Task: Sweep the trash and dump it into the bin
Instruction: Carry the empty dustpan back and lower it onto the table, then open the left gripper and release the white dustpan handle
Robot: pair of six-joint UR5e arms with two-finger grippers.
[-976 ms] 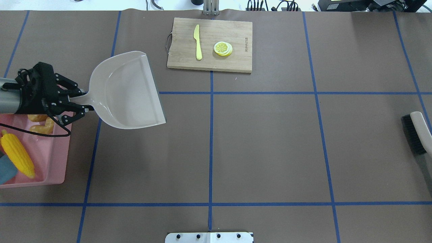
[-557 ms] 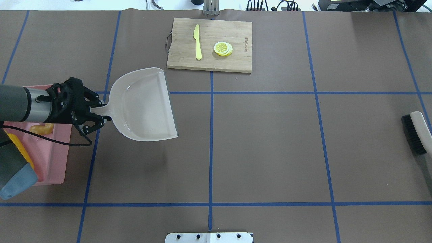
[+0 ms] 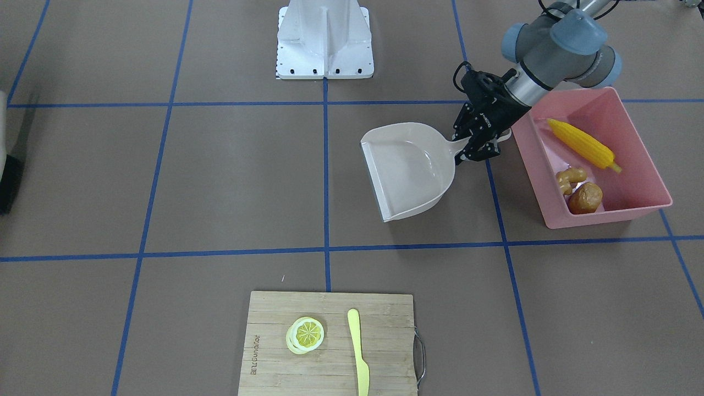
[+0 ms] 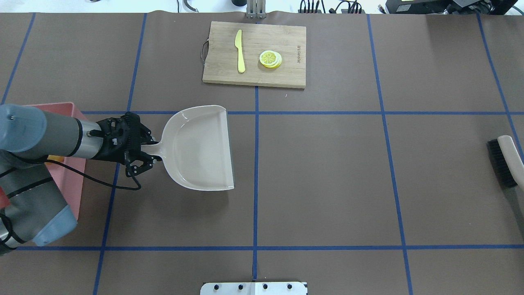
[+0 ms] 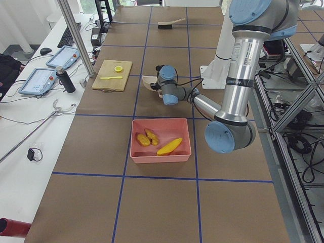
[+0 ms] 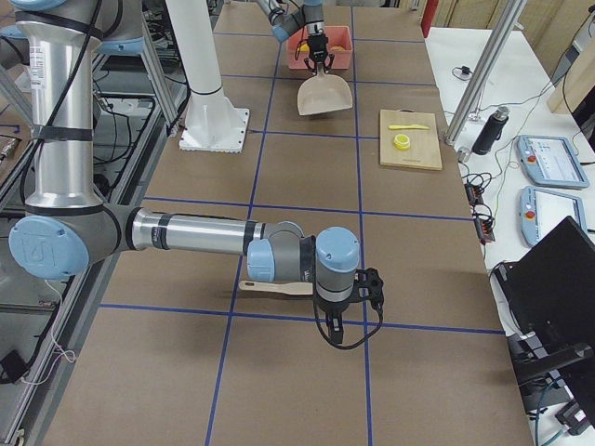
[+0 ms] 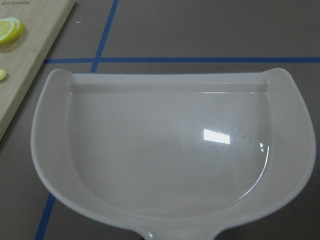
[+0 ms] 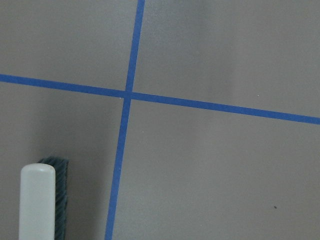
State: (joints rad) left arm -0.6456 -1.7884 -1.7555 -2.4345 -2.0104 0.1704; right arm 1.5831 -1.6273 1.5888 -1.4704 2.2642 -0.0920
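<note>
- The corn [image 3: 583, 144], ginger [image 3: 569, 177] and potato [image 3: 586, 197] all lie on the floor of the bin [image 3: 608, 216]. None of them is left on the surface, so the dump looks done.
- The corn's long axis runs slantwise across the bin. One end points toward the robot and the surface's middle, the other away and outward. The end toward the robot is the tip.
- The ginger and potato touch each other in the corner farthest from the robot, on the side nearest the pan. They probably settled where they slid off the pan.
- The bin sits at the robot's left end of the surface, with its long sides running away from the robot.
- The pan [image 4: 200, 147] is just beside the bin and apart from it. The wrist view shows it empty.
- Its handle points back at the bin and its open lip faces the middle of the surface, so its long axis lies across the surface. It looks nearly level and low. I cannot tell whether it touches.
- The left pincer [image 4: 149, 153] is clenched on the pan's handle, which keeps the scoop steady. The likely remaining step is to set the pan down.
- The brush [image 4: 501, 162] lies on the surface at the far right end.
- The right pincer [image 6: 370, 290] is near the brush, and I cannot tell whether it is clenched or released.
- The board [image 4: 254, 53], with the knife [image 4: 240, 51] and lemon [image 4: 270, 59] on it, lies well apart and plays no part in the task.
</note>
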